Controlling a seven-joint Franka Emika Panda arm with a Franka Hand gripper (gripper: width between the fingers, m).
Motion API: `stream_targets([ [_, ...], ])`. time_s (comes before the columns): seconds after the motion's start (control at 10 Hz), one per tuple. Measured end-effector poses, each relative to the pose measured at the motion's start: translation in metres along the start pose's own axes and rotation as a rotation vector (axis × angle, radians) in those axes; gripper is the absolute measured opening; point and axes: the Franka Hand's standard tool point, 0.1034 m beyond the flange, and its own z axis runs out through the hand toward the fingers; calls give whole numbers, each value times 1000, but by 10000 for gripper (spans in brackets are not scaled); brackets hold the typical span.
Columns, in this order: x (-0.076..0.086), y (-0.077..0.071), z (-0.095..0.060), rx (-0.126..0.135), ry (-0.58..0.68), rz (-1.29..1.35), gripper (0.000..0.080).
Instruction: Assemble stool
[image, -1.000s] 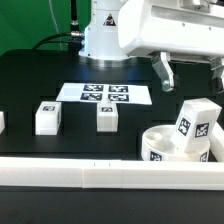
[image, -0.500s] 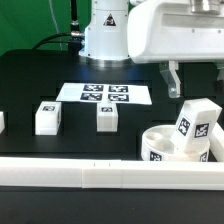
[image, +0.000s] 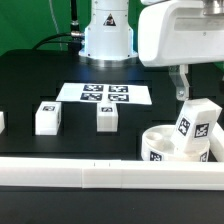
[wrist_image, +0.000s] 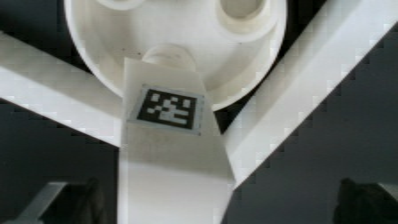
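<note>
Behind the front rail (image: 60, 180), a leg block (image: 196, 124) leans inside the seat disc (image: 158, 154), apparently awaiting seating; the second leg (image: 47, 117) and third leg (image: 108, 118) wait farther back. Overhead, the empty gripper (wrist_image: 214, 203) hangs spread wide, seemingly lining up a grasp. Black-and-white tags only, no readable writing.

Robotics lab, by the look: black bench (image: 28, 82), fixed marker board (image: 105, 94) of square tags, green backdrop (image: 25, 20), white robot arm (image: 107, 38) mounted behind.
</note>
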Motion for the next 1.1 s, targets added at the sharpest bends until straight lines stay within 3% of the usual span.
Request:
stream_targets([
  [0.1, -1, 2, 0, -1, -1, -30, 649],
  [0.3, 2, 20, -4, -16, -13, -166, 649],
  [0.5, 6, 22, -6, -16, -22, -195, 649],
  [0.8, 2, 20, -4, -3, -55, -198, 649],
  [0.9, -2, 20, -5, 24, -143, -242, 649],
  [1.1, 9, 21, -6, 45, -264, -309, 649],
])
